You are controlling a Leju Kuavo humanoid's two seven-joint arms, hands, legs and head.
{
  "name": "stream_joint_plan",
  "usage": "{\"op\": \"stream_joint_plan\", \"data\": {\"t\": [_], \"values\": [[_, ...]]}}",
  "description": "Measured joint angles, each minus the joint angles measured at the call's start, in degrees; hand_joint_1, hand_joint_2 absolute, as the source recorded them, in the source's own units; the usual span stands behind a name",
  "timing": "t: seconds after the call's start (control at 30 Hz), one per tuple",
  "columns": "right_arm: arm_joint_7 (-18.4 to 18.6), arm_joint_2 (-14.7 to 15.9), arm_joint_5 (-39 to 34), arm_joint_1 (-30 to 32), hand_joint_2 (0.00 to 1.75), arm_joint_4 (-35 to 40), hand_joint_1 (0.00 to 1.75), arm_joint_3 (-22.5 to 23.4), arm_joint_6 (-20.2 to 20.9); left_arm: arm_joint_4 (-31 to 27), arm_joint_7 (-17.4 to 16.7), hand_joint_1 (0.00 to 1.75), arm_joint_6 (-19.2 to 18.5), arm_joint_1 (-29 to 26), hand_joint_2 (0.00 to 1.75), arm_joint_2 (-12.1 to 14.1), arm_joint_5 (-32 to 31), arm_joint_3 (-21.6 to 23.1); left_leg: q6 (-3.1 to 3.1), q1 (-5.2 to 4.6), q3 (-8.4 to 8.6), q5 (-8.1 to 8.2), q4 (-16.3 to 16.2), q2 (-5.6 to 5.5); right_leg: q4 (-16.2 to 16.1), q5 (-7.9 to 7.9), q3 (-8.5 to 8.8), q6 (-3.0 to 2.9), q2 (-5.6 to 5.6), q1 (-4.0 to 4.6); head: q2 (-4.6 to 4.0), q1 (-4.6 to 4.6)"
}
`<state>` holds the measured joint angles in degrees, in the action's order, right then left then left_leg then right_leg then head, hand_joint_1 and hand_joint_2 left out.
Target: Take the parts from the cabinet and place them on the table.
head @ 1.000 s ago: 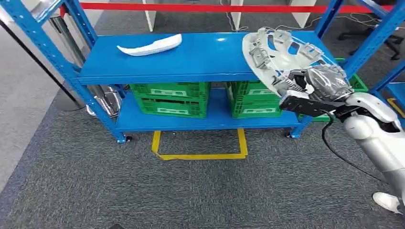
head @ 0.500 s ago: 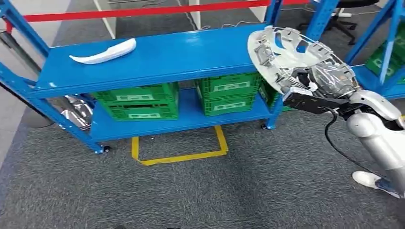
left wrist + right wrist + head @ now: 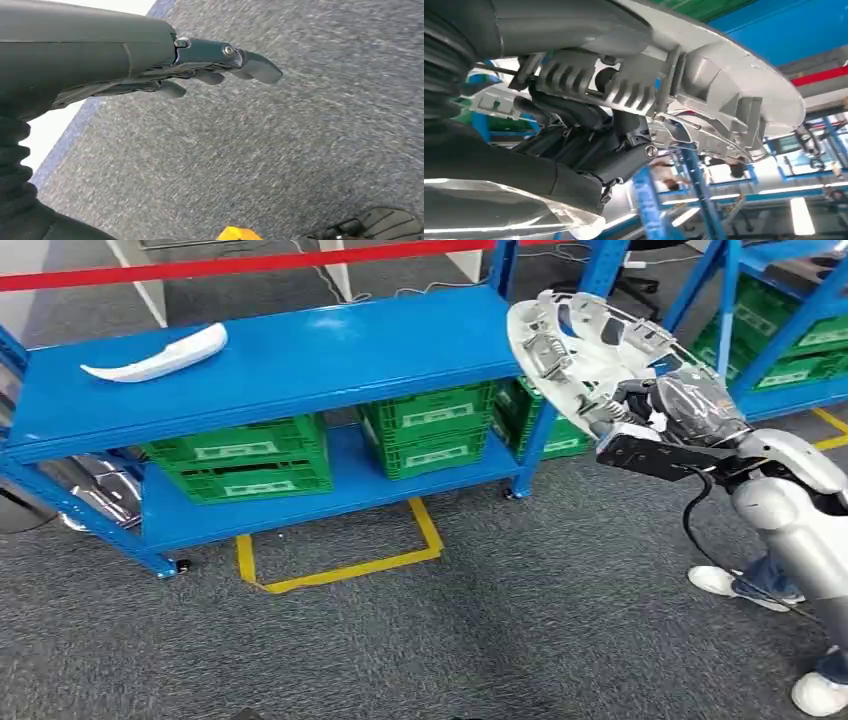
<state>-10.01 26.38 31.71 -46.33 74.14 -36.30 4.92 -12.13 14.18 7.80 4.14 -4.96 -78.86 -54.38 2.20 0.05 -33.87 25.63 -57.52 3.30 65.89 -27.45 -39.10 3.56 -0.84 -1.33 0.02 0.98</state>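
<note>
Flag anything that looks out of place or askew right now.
Nothing looks damaged or spilled. The round white part sits tilted in the right hand, off the blue shelf; a curved white part lies flat there.

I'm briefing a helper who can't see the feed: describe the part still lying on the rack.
Find the blue rack and look at its top shelf, far left end. A long, curved white part lies flat there alone, slim and solid, unlike the round openwork cover gripped by the right hand.

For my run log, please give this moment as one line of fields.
right hand: holds round white part | left hand: open, over carpet | curved white part: on blue shelf | table: unseen
</note>
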Motion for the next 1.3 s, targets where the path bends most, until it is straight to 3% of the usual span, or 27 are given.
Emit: {"op": "stream_joint_plan", "data": {"t": [0.03, 0.07, 0.1, 0.2, 0.23, 0.27, 0.3, 0.37, 0.4, 0.43, 0.5, 0.53, 0.57, 0.6, 0.7, 0.73, 0.8, 0.83, 0.9, 0.93, 0.97, 1.03, 1.07, 1.1, 1.13, 1.23, 1.3], "values": [[-0.1, 0.0, 0.1, -0.2, 1.75, 0.2, 1.75, 0.0, 0.1, 0.0, 0.0, 0.00, 0.0, 0.0, 1.75, 0.0, 0.0, 0.0, -0.33, 0.02, -0.01, 0.23, -0.4, 0.54, -5.0, 1.83, 2.71, 0.13, -1.65, 0.00, 0.00, 0.04], [-0.2, 0.0, 0.2, -0.6, 1.75, 0.5, 1.75, -0.1, 0.4, 0.0, 0.0, 0.00, 0.0, 0.0, 1.75, 0.2, 0.0, 0.0, -0.79, -0.50, -0.20, 0.54, -0.7, 0.86, -6.9, 0.59, 3.97, 0.20, -4.17, 0.85, 0.00, 0.11], [-0.3, -0.1, 0.2, -0.9, 1.75, 0.9, 1.75, -0.5, 0.6, 0.0, 0.0, 0.00, -0.1, 0.0, 1.75, 0.1, 0.0, 0.0, -1.05, -0.69, -0.54, 0.72, -1.3, 1.41, -7.2, 0.99, 4.01, -1.10, -3.17, 0.62, 0.00, -0.04], [-0.2, -0.1, 0.5, -0.8, 1.75, 1.6, 1.75, -1.3, 1.4, 0.0, 0.0, 0.00, -0.2, 0.0, 1.75, 0.1, 0.0, 0.0, -1.50, -0.72, -0.40, 0.70, -1.3, 3.29, -6.9, 1.32, 3.26, -2.30, -1.22, 0.73, 0.00, -0.02], [0.0, -0.1, 0.6, -0.8, 1.75, 2.1, 1.75, -1.5, 1.6, 0.0, 0.0, 0.00, -0.2, 0.1, 1.75, 0.2, 0.0, 0.0, -2.12, -0.42, -0.62, 1.40, -1.8, 1.99, -7.1, 1.58, 3.23, -2.77, -0.76, 0.43, 0.00, -0.07], [0.0, -0.1, 0.6, -1.0, 1.75, 2.6, 1.75, -1.7, 1.9, 0.0, 0.0, 0.00, -0.2, 0.2, 1.75, 0.0, 0.0, 0.0, -2.43, -0.18, -1.15, 3.08, -3.5, -0.45, -7.1, 1.72, 3.13, -3.02, -0.24, 0.36, 0.00, -0.28], [0.1, -0.2, 0.6, -1.1, 1.75, 3.2, 1.75, -2.1, 2.1, 0.0, 0.0, 0.00, -0.2, 0.1, 1.75, 0.0, 0.0, 0.0, -2.62, -0.04, -2.42, 5.44, -7.0, -1.80, -7.1, 1.81, 3.02, -3.22, 0.27, 0.36, 0.00, -0.29], [0.2, -0.2, 0.5, -1.2, 1.75, 4.0, 1.75, -2.8, 2.4, 0.0, 0.0, 0.00, -0.2, -0.2, 1.75, 0.1, 0.0, 0.0, -2.78, -0.01, -6.04, 9.81, -16.3, -2.60, -7.0, 1.96, 2.81, -3.46, 1.73, 0.43, 0.00, -0.28], [0.2, -0.3, 0.5, -1.2, 1.75, 4.3, 1.75, -3.2, 2.5, 0.0, 0.0, 0.00, -0.3, -0.3, 1.75, 0.1, 0.0, 0.0, -2.72, -0.03, -6.96, 10.41, -18.9, -2.71, -7.0, 2.04, 2.77, -3.53, 2.49, 0.50, 0.00, -0.28], [0.2, -0.2, 0.5, -1.2, 1.75, 4.4, 1.75, -3.6, 2.6, 0.0, 0.0, 0.00, -0.4, -0.3, 1.75, 0.1, 0.0, 0.0, -2.52, -0.03, -6.66, 9.63, -18.6, -2.79, -7.0, 2.09, 2.76, -3.54, 3.19, 0.54, 0.00, -0.28], [0.3, -0.2, 0.5, -1.3, 1.75, 4.9, 1.75, -3.8, 2.7, 0.0, 0.0, 0.00, -0.4, -0.2, 1.75, 0.1, 0.0, 0.0, -1.69, -0.06, -3.25, 5.17, -11.6, -3.41, -7.0, 2.30, 2.78, -3.46, 4.73, 0.70, 0.00, -0.26], [0.4, -0.3, 0.5, -1.4, 1.75, 5.2, 1.75, -3.9, 2.8, 0.0, 0.0, 0.00, -0.4, -0.2, 1.75, 0.1, 0.0, 0.0, -1.07, -0.15, -0.78, 2.65, -6.4, -4.67, -7.0, 2.40, 2.78, -3.37, 5.44, 0.79, 0.00, -0.31], [0.3, -0.3, 0.5, -1.5, 1.75, 5.5, 1.75, -4.0, 2.9, 0.0, 0.0, 0.00, -0.4, -0.1, 1.75, 0.2, 0.0, 0.0, -0.29, -0.14, 0.68, 2.02, -3.0, -7.85, -7.0, 2.53, 2.68, -3.26, 5.82, 0.49, 0.00, -0.26], [0.3, -0.3, 0.5, -1.9, 1.75, 5.7, 1.75, -4.4, 3.1, 0.0, 0.0, 0.00, -0.4, -0.2, 1.75, 0.2, 0.0, 0.0, -0.15, 0.14, 1.05, 2.07, -2.1, -8.23, -6.9, 2.73, 2.36, -2.94, 6.60, 0.79, 0.00, -0.11], [0.4, -0.3, 0.1, -2.0, 1.75, 6.3, 1.75, -4.7, 3.3, 0.0, -0.2, 0.00, -0.4, -0.1, 1.75, 0.5, 0.0, 0.0, -0.12, -0.46, 1.14, 2.26, -1.5, -6.67, -7.4, 3.58, 1.63, -1.66, 8.14, 0.09, 0.00, -0.31], [0.4, -0.2, 0.0, -2.2, 1.75, 6.5, 1.75, -4.6, 3.3, 0.0, -0.1, 0.00, -0.4, -0.1, 1.75, 0.5, 0.0, 0.0, -0.18, 0.08, 1.44, 1.61, -0.3, -5.60, -7.7, 3.96, 1.45, -1.12, 8.96, 0.49, 0.00, -0.20], [0.4, -0.1, -0.3, -2.6, 1.75, 6.9, 1.75, -5.0, 3.5, 0.0, -0.1, 0.00, -0.5, 0.1, 1.75, 0.5, 0.0, 0.0, 0.16, 0.26, 1.37, 1.04, 0.2, -4.08, -4.0, 0.50, -0.80, -1.00, 3.57, 0.51, 0.00, 0.35], [0.5, -0.1, -0.5, -2.6, 1.75, 7.0, 1.75, -5.1, 3.5, 0.0, -0.2, 0.00, -0.5, 0.0, 1.75, 0.5, 0.0, 0.0, 0.17, 0.25, 1.24, 1.03, 0.2, -3.45, 0.7, -1.91, -2.67, -0.68, 2.07, 0.49, 0.00, 0.33], [0.5, -0.1, -0.5, -2.2, 1.75, 7.1, 1.75, -5.4, 3.5, 0.0, -0.2, 0.00, -0.6, -0.3, 1.75, 0.4, 0.0, 0.0, 0.17, 0.23, 1.12, 1.03, 0.2, -1.91, 8.5, -4.89, -5.87, -0.19, 1.28, 0.32, 0.00, 0.35], [0.5, -0.1, -0.7, -2.1, 1.75, 7.1, 1.75, -5.7, 3.5, 0.0, -0.2, 0.00, -0.7, -0.4, 1.75, 0.5, 0.0, 0.0, 0.16, 0.24, 1.06, 1.03, 0.1, -1.11, 9.5, -4.76, -6.14, -0.02, 1.16, 0.21, 0.00, 0.37], [0.5, -0.1, -0.7, -1.9, 1.75, 7.1, 1.75, -5.8, 3.5, 0.0, -0.2, 0.00, -0.7, -0.4, 1.75, 0.5, -0.1, 0.0, 0.13, 0.25, 1.08, 1.05, 0.1, -0.36, 7.7, -3.36, -4.80, 0.12, 0.92, 0.15, 0.00, 0.31], [0.4, -0.1, -0.8, -1.9, 1.75, 7.4, 1.75, -5.9, 3.5, 0.0, -0.2, 0.00, -0.7, -0.2, 1.75, 0.4, -0.1, 0.0, -0.22, 0.28, 1.12, 1.30, -0.1, 0.96, -2.0, 0.94, 0.86, 0.18, -0.94, 0.15, 0.00, 0.35], [0.4, -0.1, -0.8, -1.9, 1.75, 7.5, 1.75, -5.9, 3.5, 0.0, -0.2, 0.00, -0.7, -0.2, 1.75, 0.4, -0.2, 0.0, -0.59, 0.15, 1.12, 1.54, -0.5, 1.48, -6.4, 1.70, 3.21, 0.13, -3.31, 0.28, 0.00, 0.39], [0.4, -0.1, -0.9, -2.0, 1.75, 7.6, 1.75, -6.0, 3.5, 0.0, -0.1, 0.00, -0.7, -0.2, 1.75, 0.5, -0.2, 0.0, -1.03, -0.42, 0.80, 1.85, -0.9, 1.88, -7.5, 0.98, 4.17, -0.37, -4.46, 1.15, 0.00, 0.48], [0.4, -0.1, -0.9, -1.8, 1.75, 7.8, 1.75, -6.2, 3.5, 0.0, -0.2, 0.00, -0.7, -0.2, 1.75, 0.6, -0.3, 0.0, -1.20, -0.52, 0.74, 1.81, -1.0, 2.36, -7.3, 1.14, 3.88, -1.34, -3.55, 0.85, 0.00, 0.17], [0.3, 0.1, -0.9, -1.5, 1.75, 8.1, 1.75, -6.4, 3.4, 0.0, -0.2, 0.00, -0.7, -0.1, 1.75, 0.6, -0.7, 0.0, -1.65, -0.64, 0.90, 1.94, -1.1, 4.52, -7.2, 1.62, 3.21, -2.37, -1.39, 0.73, 0.00, 0.31], [0.2, 0.1, -0.7, -1.6, 1.75, 9.1, 1.75, -6.8, 3.4, 0.1, -0.1, 0.00, -0.8, 0.1, 1.75, 0.6, -0.8, 0.0, -2.32, -0.03, 0.00, 4.52, -3.7, -0.12, -7.3, 1.85, 3.20, -2.99, -0.33, 0.34, 0.00, 0.02]]}}
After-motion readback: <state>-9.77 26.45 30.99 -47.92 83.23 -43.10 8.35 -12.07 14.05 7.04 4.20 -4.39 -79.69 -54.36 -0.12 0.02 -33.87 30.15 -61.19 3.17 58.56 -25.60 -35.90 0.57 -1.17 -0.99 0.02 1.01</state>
